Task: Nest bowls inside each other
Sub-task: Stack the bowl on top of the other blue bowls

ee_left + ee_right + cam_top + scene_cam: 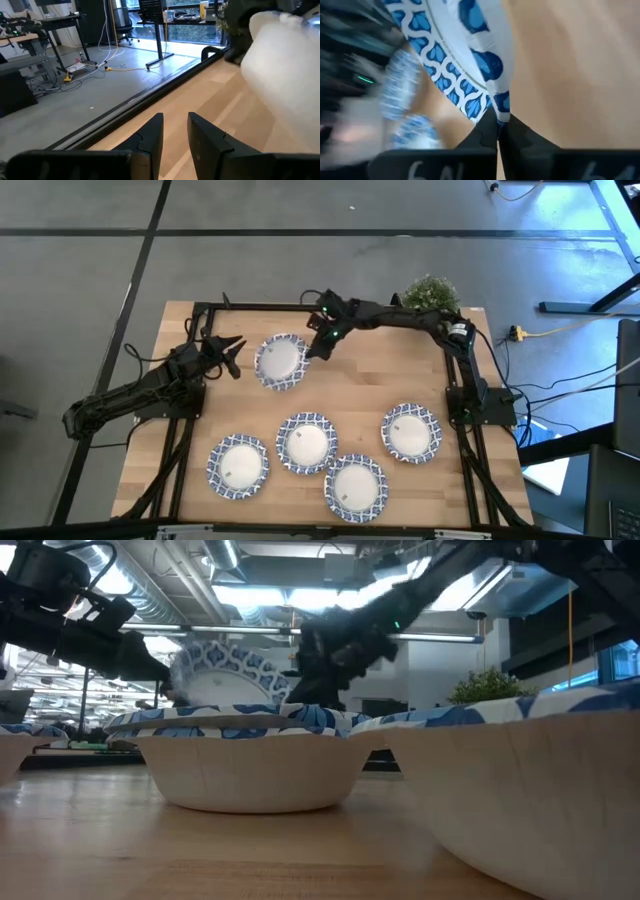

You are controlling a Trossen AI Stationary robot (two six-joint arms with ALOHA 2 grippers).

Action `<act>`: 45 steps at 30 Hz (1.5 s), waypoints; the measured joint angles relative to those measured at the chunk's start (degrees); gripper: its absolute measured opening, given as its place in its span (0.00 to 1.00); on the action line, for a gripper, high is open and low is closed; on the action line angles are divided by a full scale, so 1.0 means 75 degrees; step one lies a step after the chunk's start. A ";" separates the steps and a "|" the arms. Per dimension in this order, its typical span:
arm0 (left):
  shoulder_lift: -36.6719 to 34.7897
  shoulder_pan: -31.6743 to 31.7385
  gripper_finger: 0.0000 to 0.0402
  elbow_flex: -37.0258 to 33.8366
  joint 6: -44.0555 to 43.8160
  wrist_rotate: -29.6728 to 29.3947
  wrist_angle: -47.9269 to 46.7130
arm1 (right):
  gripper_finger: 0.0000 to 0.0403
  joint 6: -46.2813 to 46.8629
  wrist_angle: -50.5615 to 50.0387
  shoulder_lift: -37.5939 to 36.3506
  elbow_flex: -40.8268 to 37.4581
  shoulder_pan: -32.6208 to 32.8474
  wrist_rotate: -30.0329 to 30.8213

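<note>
Five bowls visible on a wooden table (pixel 150 380), taking the potted plant (pixel 431 292) at the table's far right corner as landmark. The lifted bowl (pixel 281 361) sits well to the left of the plant, about halfway across the table's far side, tilted in the low view with its patterned inside facing the camera. Right gripper (pixel 316 343) reaches over from the plant side and is clenched on that bowl's rim; right wrist view shows the two dark fingers (pixel 512 135) pinched together on the blue-and-white edge. Left gripper (pixel 232 352) is just beside the same bowl on the side away from the plant, not touching it as far as the high view shows; its fingers (pixel 152 135) stand parted with nothing between them, bowl's white underside near in that wrist view. Other four bowls lie flat nearer the front edge: one (pixel 411 432) almost straight forward of the plant, one (pixel 354 487) further forward and left of that, one (pixel 306 443) touching or just beside it, one (pixel 238 466) farthest from the plant.
</note>
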 joint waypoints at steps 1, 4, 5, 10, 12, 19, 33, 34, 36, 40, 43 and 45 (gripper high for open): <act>0.0000 0.0002 0.21 0.0001 0.0000 0.0001 0.0000 | 0.00 -0.0535 -0.0644 -0.0010 0.0278 0.0042 0.0407; 0.0000 0.0002 0.21 0.0001 0.0000 -0.0001 0.0000 | 0.00 -0.1724 -0.1782 -0.0010 0.0877 0.0215 0.1386; 0.0000 0.0002 0.21 0.0000 0.0000 -0.0002 0.0000 | 0.00 -0.1941 -0.1874 -0.0021 0.0973 0.0258 0.1417; 0.0000 0.0001 0.21 0.0000 0.0000 0.0000 0.0000 | 0.00 -0.2407 -0.1636 -0.0363 0.0906 0.0501 0.1338; 0.0000 -0.0001 0.21 0.0000 0.0000 -0.0001 0.0000 | 0.00 -0.2107 -0.1455 -0.0430 0.0779 0.0515 0.0849; 0.0000 0.0001 0.21 0.0000 0.0000 0.0001 0.0000 | 0.00 -0.1556 -0.3142 -0.0424 0.0691 0.0232 -0.0218; 0.0000 0.0002 0.21 0.0000 -0.0001 0.0001 0.0002 | 0.00 -0.1392 -0.4629 -0.0436 0.0720 0.0438 -0.1524; 0.0000 0.0001 0.21 0.0003 -0.0003 0.0001 0.0000 | 0.00 -0.1392 -0.4632 -0.0436 0.0720 0.0491 -0.1496; 0.0000 -0.0001 0.21 0.0000 0.0000 0.0001 0.0000 | 0.00 -0.1366 -0.4644 -0.0436 0.0720 0.0628 -0.1390; 0.0000 0.0001 0.21 0.0003 -0.0001 0.0001 0.0001 | 0.00 -0.1304 -0.4817 -0.0439 0.0720 0.0884 -0.1400; 0.0000 0.0002 0.21 0.0001 -0.0001 0.0001 0.0002 | 0.00 -0.1159 -0.5031 -0.0439 0.0720 0.1040 -0.1373; 0.0000 0.0002 0.21 0.0001 -0.0002 0.0001 0.0003 | 0.00 -0.1089 -0.5130 -0.0439 0.0720 0.1133 -0.1363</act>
